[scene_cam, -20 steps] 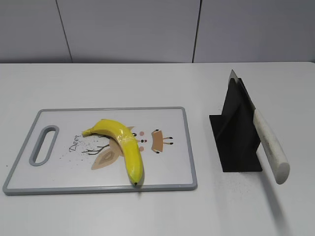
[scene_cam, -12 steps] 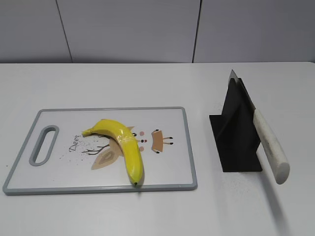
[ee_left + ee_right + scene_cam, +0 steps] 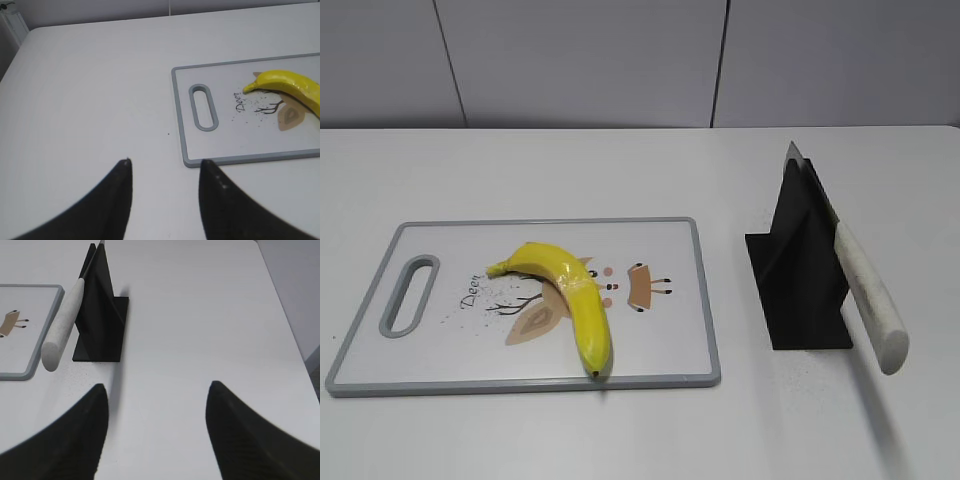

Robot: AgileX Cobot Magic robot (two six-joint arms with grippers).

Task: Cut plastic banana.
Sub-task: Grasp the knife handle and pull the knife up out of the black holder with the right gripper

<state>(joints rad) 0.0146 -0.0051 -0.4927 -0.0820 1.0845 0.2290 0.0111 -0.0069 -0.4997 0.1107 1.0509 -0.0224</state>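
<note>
The plastic banana (image 3: 570, 295) is yellow and curved with a dark tip. It lies on the white cutting board (image 3: 660, 340), and shows in the left wrist view (image 3: 292, 86) too. A knife with a white handle (image 3: 868, 296) leans in a black stand (image 3: 800, 270), also in the right wrist view (image 3: 62, 327). My left gripper (image 3: 165, 162) is open and empty over bare table, left of the board's near corner. My right gripper (image 3: 157, 387) is open and empty, to the right of the stand. Neither gripper shows in the exterior view.
The cutting board (image 3: 200, 155) has a grey rim and a handle slot (image 3: 408, 295) at its left end. The black stand (image 3: 100, 315) rises well above the table. The table's right edge (image 3: 287, 325) runs well away from my right gripper.
</note>
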